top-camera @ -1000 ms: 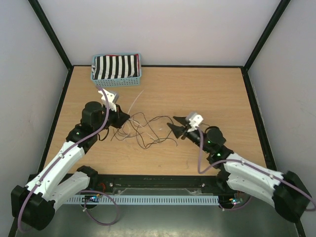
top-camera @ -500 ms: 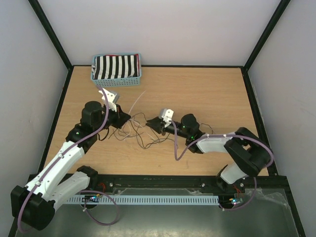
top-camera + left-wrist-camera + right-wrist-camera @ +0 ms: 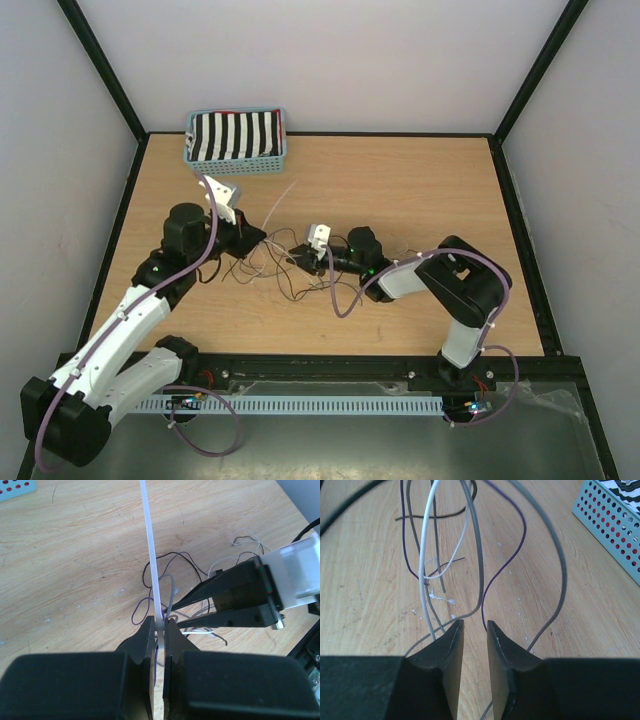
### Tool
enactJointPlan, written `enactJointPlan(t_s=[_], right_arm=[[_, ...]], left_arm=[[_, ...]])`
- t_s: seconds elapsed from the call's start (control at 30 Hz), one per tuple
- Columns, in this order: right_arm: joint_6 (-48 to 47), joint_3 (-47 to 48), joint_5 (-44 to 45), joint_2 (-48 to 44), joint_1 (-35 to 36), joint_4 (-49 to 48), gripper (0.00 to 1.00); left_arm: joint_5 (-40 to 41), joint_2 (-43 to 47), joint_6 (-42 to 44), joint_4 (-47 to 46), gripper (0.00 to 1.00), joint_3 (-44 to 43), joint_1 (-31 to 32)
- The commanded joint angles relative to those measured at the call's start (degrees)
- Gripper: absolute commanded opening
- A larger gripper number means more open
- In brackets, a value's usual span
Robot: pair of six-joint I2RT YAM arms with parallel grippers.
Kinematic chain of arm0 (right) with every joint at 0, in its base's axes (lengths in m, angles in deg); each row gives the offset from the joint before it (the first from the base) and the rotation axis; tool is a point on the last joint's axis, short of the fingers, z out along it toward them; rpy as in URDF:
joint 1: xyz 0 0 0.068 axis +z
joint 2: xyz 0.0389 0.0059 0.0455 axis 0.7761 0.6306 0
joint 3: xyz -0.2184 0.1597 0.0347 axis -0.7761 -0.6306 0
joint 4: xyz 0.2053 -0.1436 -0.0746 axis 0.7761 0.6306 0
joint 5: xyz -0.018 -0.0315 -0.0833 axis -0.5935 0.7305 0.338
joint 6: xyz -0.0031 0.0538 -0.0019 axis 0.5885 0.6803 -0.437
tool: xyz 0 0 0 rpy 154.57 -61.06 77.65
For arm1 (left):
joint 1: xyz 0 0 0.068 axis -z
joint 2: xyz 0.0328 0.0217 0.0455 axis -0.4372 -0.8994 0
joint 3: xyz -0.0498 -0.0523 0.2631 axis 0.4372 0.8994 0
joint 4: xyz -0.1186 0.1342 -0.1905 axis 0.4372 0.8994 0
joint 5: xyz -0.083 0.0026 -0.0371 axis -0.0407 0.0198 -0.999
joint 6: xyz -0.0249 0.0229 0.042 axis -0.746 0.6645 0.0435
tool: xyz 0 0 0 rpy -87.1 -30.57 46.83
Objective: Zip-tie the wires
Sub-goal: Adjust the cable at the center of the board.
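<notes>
Pinch point first: the left gripper [image 3: 159, 626] is clamped on a white tie [image 3: 150, 545], its jaws pressed together low on the strip. From there the tie runs straight away from that wrist, its long axis pointing toward the far side of the table [image 3: 420, 180]. A grey strand arches up just beside the tie, right above the jaws.

Just past this, the right gripper [image 3: 177, 615] comes in from the right, its fingers lying crosswise to the tie, tips just beside the left jaws. In its own wrist view the jaws stand apart with a narrow slot, and bare wood shows through the slot. I see nothing gripped there.

The wires [image 3: 481, 565] lie straight ahead of the right gripper: grey, white and purple strands rise past both fingertips and loop onward over the wood. None sits clearly between the pads. From above, the tangle spreads on the table between the two grippers and toward the near edge.

Farthest off, a blue basket [image 3: 236, 160] sits at the back left corner, well apart from the work.

My judgement: the move turns on the crossing. The right arm is nearer the loose strands, with the tie's free length to its left and beyond. It would have to gather strands against the strip, or reach the free end, without dragging the tangle.
</notes>
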Motion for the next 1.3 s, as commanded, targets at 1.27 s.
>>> enactJointPlan(t_s=[1.27], right_arm=[[-10.8,9.1,6.6,3.5,2.3,18.4,0.14]], left_arm=[[-3.0,1.0,-4.3,-1.9,0.0,-3.4,-0.3]])
